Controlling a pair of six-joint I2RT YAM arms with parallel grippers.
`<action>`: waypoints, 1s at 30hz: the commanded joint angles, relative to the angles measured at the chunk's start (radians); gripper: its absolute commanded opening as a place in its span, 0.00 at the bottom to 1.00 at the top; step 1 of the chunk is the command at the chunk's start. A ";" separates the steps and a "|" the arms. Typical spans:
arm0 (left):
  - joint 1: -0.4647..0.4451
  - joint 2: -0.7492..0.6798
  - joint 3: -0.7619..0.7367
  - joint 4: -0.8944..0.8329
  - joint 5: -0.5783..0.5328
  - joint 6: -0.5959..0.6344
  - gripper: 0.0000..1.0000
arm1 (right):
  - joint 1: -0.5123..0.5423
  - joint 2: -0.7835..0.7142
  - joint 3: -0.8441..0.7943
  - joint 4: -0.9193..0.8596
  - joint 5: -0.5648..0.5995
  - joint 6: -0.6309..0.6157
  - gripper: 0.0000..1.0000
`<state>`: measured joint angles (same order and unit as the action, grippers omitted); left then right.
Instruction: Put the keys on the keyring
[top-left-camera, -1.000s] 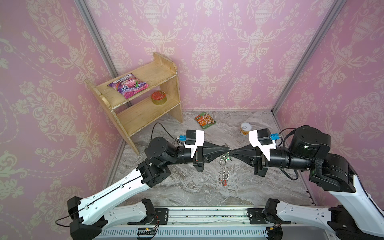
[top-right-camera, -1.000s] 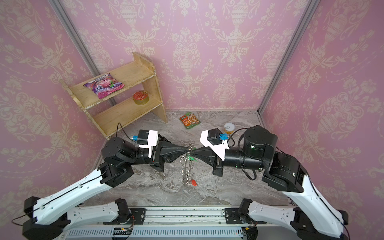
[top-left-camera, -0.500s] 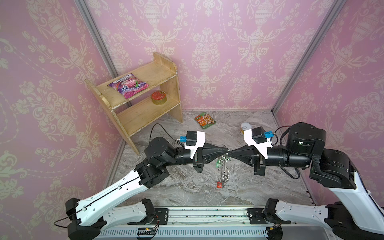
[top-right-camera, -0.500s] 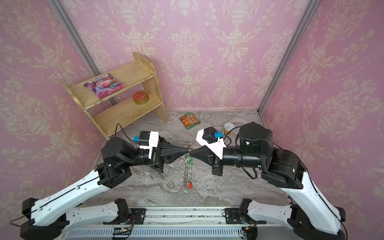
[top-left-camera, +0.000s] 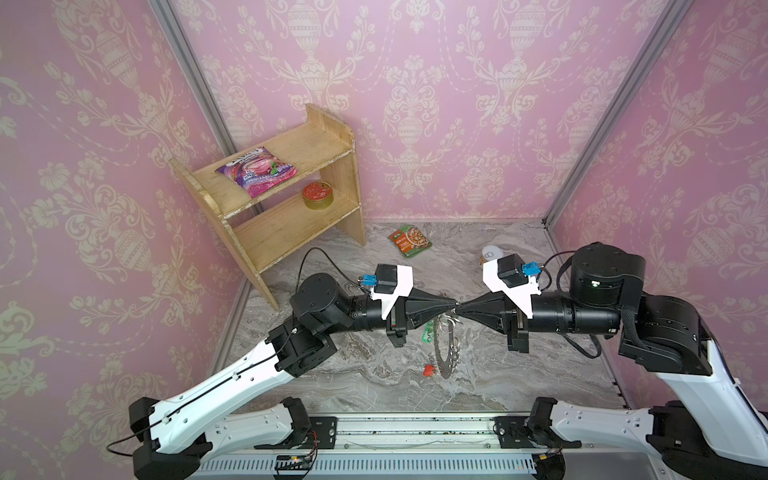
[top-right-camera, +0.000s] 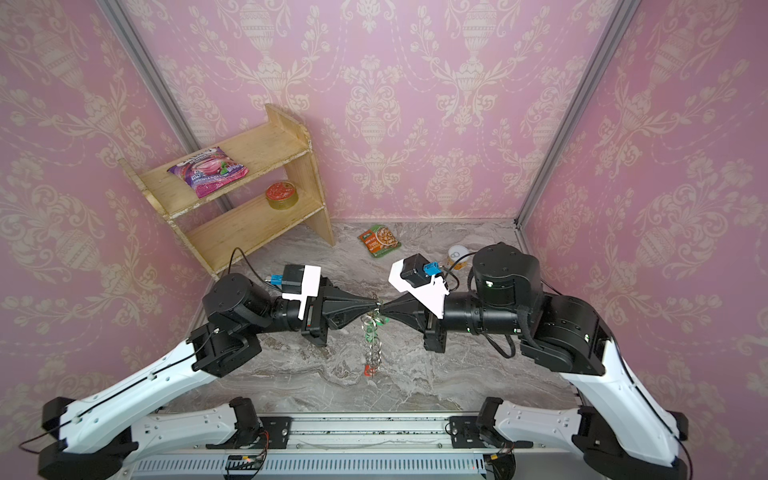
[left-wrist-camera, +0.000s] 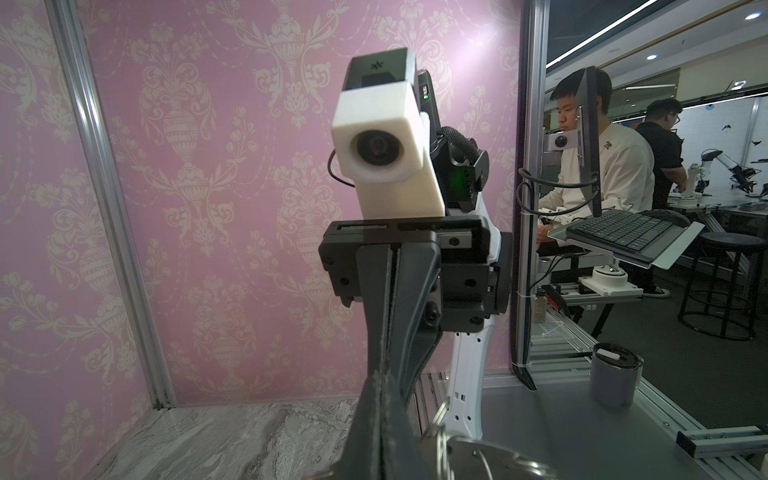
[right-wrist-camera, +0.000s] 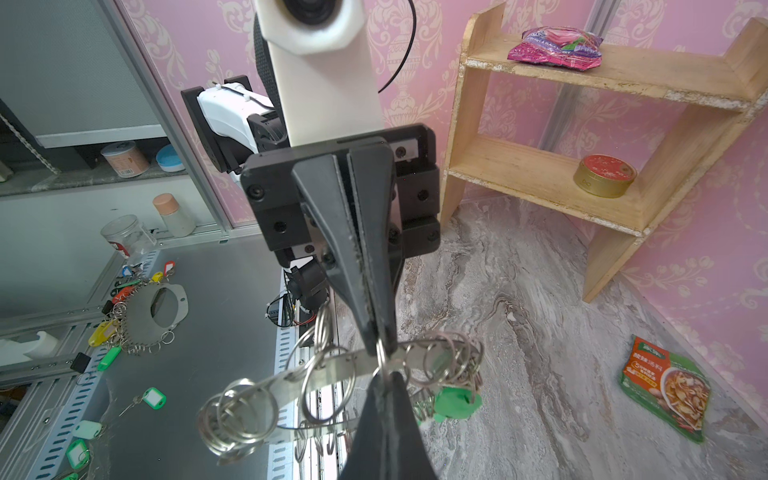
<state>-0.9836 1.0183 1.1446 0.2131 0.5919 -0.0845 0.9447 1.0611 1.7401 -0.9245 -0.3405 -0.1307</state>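
**Operator:** State the step in hand.

**Unit:** Threading, by my estimate. My left claw (top-left-camera: 454, 304) and my right claw (top-left-camera: 461, 306) meet tip to tip above the grey marbled surface (top-left-camera: 365, 386). Both are clenched. In the right wrist view, the left tips pinch a silver wire loop on the rim of the keyring (right-wrist-camera: 291, 380), a wide flat grey metal plate with a big round hole. My right tips close on the same stretch of rim. I cannot tell whether they hold loop or plate.

**Operator:** Location of the task items?

**Unit:** The keyring hangs downward from that shared grip. The green oblong plastic-tagged key (right-wrist-camera: 455, 405) hangs among the loops just beside the grip. The red plastic-tagged key (top-left-camera: 428, 370) hangs at the low end.

**Operator:** Requirement for the next move?

**Unit:** One claw must stay clenched as the only support while the other lets go and re-grips. The wire is thin, so slip is the likely fault. Confirm the green key is fully seated on its loop before any release.

**Operator:** Difference from the earlier frame?

**Unit:** The meeting point is nearly unchanged. The keyring has swung toward my left arm's side, carrying the red key with it. My right arm has drawn slightly toward the middle.
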 joint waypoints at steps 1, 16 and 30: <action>0.003 -0.025 0.032 -0.095 -0.027 0.036 0.09 | 0.000 -0.009 0.057 0.029 0.017 -0.014 0.00; 0.003 -0.033 0.109 -0.282 -0.064 0.141 0.33 | 0.000 0.057 0.156 -0.101 0.032 -0.034 0.00; 0.002 0.003 0.225 -0.493 -0.054 0.269 0.36 | 0.001 0.132 0.244 -0.227 0.057 -0.046 0.00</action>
<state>-0.9836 1.0088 1.3304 -0.2131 0.5365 0.1360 0.9447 1.1919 1.9472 -1.1522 -0.2890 -0.1585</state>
